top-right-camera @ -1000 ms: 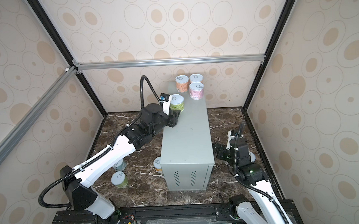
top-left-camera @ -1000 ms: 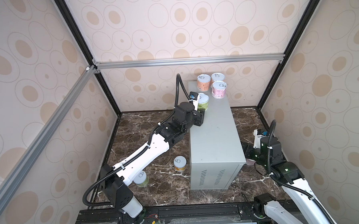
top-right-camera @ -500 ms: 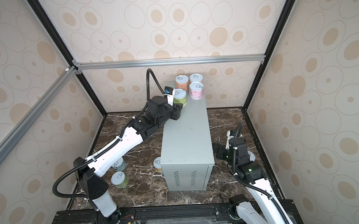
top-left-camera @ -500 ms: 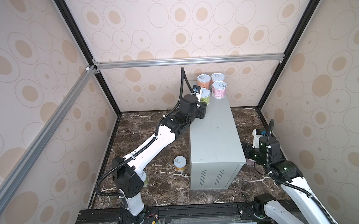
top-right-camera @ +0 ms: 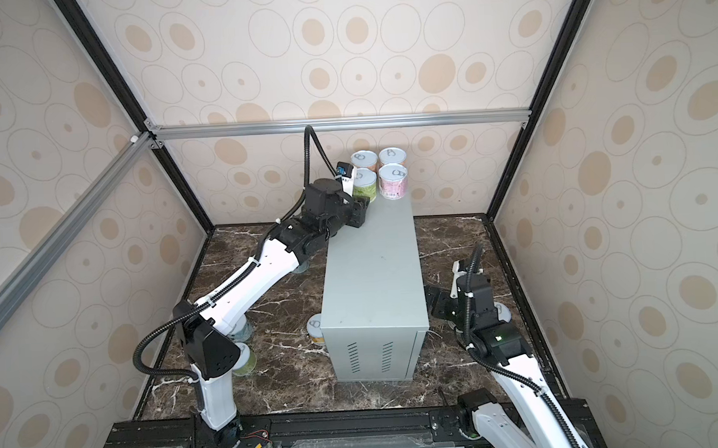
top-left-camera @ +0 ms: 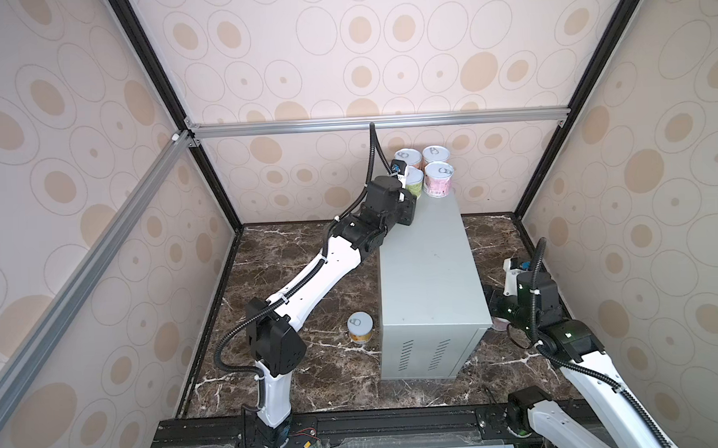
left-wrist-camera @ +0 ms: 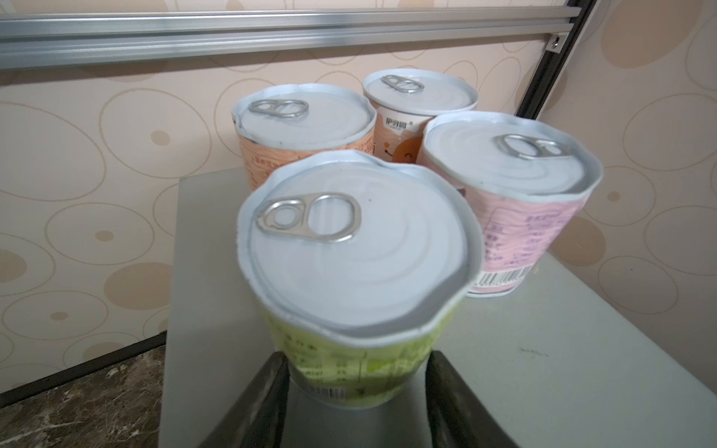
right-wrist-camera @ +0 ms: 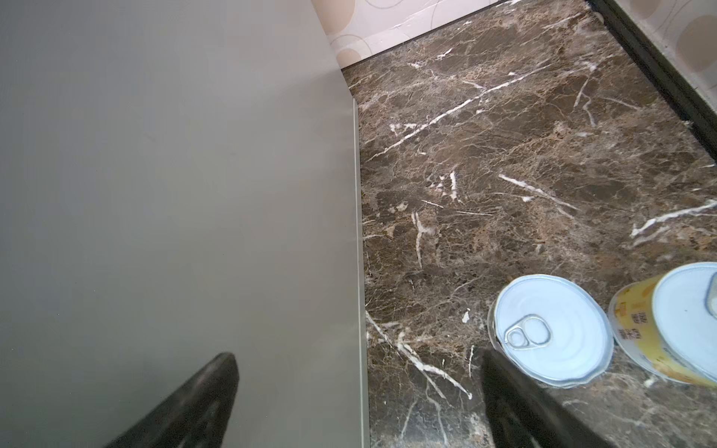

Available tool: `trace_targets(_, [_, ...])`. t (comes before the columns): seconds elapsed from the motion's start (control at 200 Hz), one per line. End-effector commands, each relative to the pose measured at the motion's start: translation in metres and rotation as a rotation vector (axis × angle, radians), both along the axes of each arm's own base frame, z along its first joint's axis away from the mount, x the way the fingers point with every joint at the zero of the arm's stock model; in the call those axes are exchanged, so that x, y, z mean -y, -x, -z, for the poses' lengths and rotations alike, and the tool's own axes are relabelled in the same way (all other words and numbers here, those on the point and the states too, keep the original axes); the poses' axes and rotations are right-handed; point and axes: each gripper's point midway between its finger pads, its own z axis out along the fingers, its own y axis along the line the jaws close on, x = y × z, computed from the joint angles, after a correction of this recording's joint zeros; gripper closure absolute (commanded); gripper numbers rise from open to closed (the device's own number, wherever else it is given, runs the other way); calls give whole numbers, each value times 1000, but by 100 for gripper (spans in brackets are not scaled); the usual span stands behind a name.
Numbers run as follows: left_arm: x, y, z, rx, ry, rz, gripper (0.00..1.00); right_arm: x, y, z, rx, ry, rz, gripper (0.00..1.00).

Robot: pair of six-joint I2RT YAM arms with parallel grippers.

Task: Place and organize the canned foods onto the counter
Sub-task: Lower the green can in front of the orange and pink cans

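The left gripper [left-wrist-camera: 357, 355] is closed on a short, cylindrical, silver-lidded green-labelled can [left-wrist-camera: 349, 252]. Its two dark fingers [left-wrist-camera: 271, 388] press the can's lower sides from either flank. The can is upright over the far end of the counter [left-wrist-camera: 543, 349], a tall, long light-grey metal box. Whether its base already rests on the top I cannot tell.

Three more upright cans of the same shape stand on the counter top just past the fingertips. An orange-labelled can [left-wrist-camera: 302, 128] is straight beyond the held one. A pink-labelled can [left-wrist-camera: 516, 217] is close beside the held one, on the side away from the arm. A white-and-orange-labelled can [left-wrist-camera: 419, 97] stands farthest from the wrist, behind the pink one. Together the four form a tight square.

Well behind this gripper, back toward the arm's base, a yellow-labelled can [top-left-camera: 359, 327] stands on the dark brown white-veined marble surface [right-wrist-camera: 504, 155], just beside the counter's long wall.

The right gripper [right-wrist-camera: 357, 357] hangs low beside the counter's other long wall. Its jaws are spread wide and grip nothing. One finger lies in front of the grey wall and the other over the marble. Just outside that second finger stands a silver-lidded can [right-wrist-camera: 551, 329] whose label is hidden. A second yellow-labelled can [right-wrist-camera: 675, 322] stands farther out.
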Motion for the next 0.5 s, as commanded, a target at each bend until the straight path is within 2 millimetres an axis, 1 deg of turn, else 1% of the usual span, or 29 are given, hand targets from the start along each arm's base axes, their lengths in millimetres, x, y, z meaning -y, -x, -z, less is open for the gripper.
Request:
trace_targets(0.0, [-5, -8, -2, -3, -22, -5, 44, -1, 0, 3, -3, 5, -9, 0])
trace_targets(0.2, [0, -11, 1, -10, -16, 8, 44, -1, 0, 4, -3, 5, -9, 1])
trace_targets(0.335, [3, -11, -3, -2, -8, 25, 44, -1, 0, 5, -3, 5, -9, 0])
trace_targets(0.495, [7, -12, -3, -8, -8, 40, 44, -1, 1, 5, -5, 6, -6, 1])
